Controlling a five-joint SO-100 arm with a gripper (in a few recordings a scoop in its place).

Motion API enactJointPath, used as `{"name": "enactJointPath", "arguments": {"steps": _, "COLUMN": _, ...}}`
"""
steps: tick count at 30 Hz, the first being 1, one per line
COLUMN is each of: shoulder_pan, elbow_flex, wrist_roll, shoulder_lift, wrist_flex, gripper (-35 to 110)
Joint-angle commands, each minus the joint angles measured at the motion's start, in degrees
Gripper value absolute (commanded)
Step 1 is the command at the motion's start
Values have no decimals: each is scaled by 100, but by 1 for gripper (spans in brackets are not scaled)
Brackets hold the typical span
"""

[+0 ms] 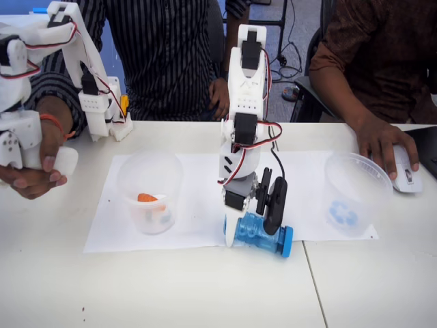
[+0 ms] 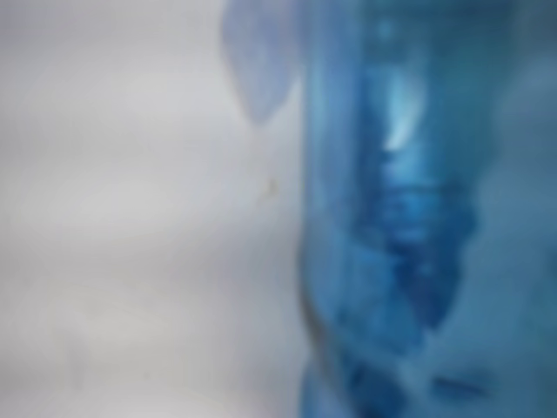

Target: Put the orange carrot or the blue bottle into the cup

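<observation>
Pincer [image 1: 258,220]: lowered onto blue bottle [image 1: 259,235], fingers astride its ribbed body; firm pinch or loose, cannot tell. Bottle: lying sideways on white paper [image 1: 198,229], centre near edge. Orange carrot [image 1: 147,198]: inside left clear cup [image 1: 149,191]. Symbol-marked cup [image 1: 355,195]: right.

We see translucent blue ribbed plastic bottle [image 1: 258,234], blue cap; small orange carrot lump [image 1: 147,198]; clear plastic cup [image 1: 357,195], blue recycling arrows; white worktop [image 1: 205,294].
</observation>
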Motion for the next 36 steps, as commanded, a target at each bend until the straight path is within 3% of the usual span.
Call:
{"name": "enactJointPath", "arguments": {"steps": 1, "shoulder_pan": 97, "elbow_flex": -527, "wrist_roll": 141, "shoulder_lift": 1020, "wrist_flex": 9, "gripper": 22}}
{"name": "enactJointPath", "arguments": {"steps": 11, "shoulder_pan": 97, "elbow_flex": -527, "wrist_roll": 88, "shoulder_lift": 1248, "wrist_flex": 9, "gripper": 20}}
{"name": "enactJointPath", "arguments": {"steps": 36, "shoulder_pan": 62, "elbow_flex": -527, "wrist_roll": 79, "shoulder_lift": 4201, "wrist_flex": 527, "gripper": 20}}
